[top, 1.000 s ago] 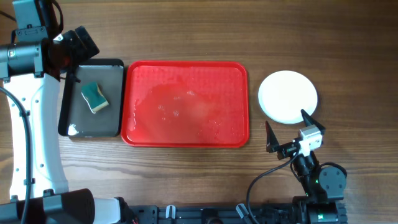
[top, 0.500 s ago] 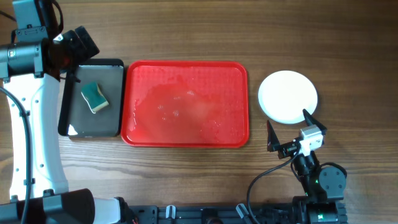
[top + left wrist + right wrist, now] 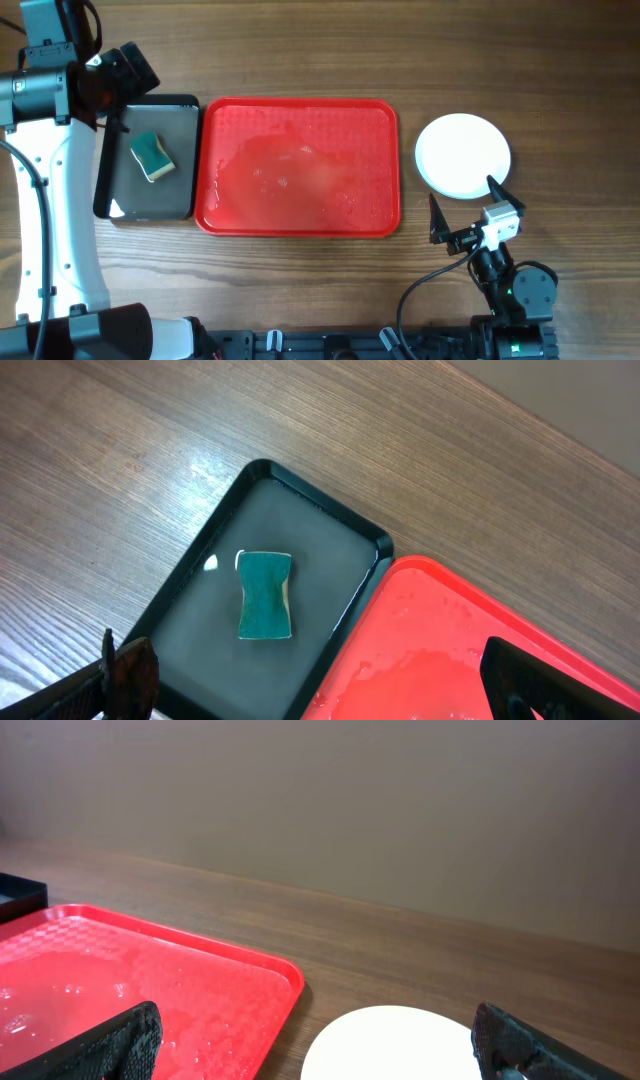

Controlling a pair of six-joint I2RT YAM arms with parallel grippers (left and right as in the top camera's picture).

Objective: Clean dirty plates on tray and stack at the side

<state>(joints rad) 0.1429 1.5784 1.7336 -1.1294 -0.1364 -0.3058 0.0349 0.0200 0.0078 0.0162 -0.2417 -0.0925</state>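
Observation:
The red tray [image 3: 298, 167] lies mid-table with no plates on it; its surface looks wet. It also shows in the left wrist view [image 3: 470, 650] and the right wrist view [image 3: 130, 985]. A white plate [image 3: 463, 155] sits on the table right of the tray, also seen in the right wrist view [image 3: 400, 1045]. I cannot tell if other plates lie under it; no turquoise plates show. My right gripper [image 3: 465, 205] is open and empty just in front of the white plate. My left gripper [image 3: 320, 680] is open and empty, raised near the far end of the black tray.
A narrow black tray [image 3: 147, 160] stands left of the red tray and holds a green sponge [image 3: 152, 156], also seen in the left wrist view [image 3: 265, 595]. The left arm [image 3: 60, 80] hangs over the table's far left.

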